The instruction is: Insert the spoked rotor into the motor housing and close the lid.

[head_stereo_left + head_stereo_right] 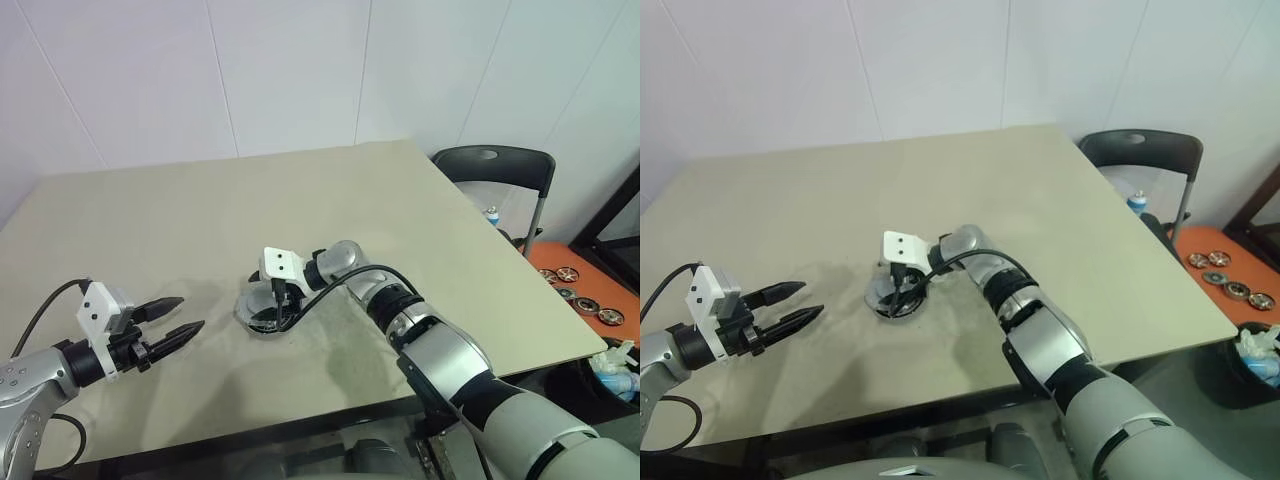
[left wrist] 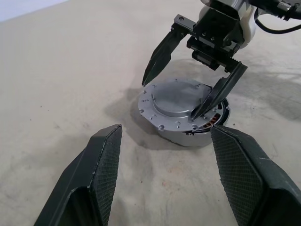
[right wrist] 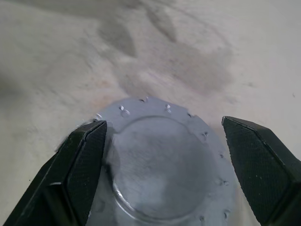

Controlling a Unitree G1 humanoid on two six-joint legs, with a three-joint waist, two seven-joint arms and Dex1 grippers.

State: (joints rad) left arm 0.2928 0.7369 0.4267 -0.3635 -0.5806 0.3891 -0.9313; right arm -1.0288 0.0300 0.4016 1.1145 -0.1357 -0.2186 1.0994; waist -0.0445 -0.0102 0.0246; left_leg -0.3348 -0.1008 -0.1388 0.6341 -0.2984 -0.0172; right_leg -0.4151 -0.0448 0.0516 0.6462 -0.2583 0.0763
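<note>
The lid (image 2: 175, 100), a flat silver-grey disc, lies on top of the motor housing (image 2: 212, 127), whose copper windings peek out under one edge. The stack sits near the table's front middle, lid (image 1: 256, 313). My right gripper (image 2: 169, 100) hangs just above it, open, with one black finger on each side of the lid (image 3: 162, 169) and nothing held. My left gripper (image 1: 190, 313) is open and empty, a hand's width to the left of the housing, pointing toward it. The spoked rotor is hidden.
The beige table (image 1: 200, 220) ends close in front of the housing and at the right. Beyond the right edge are a black chair (image 1: 495, 165) and an orange tray (image 1: 580, 285) with round parts.
</note>
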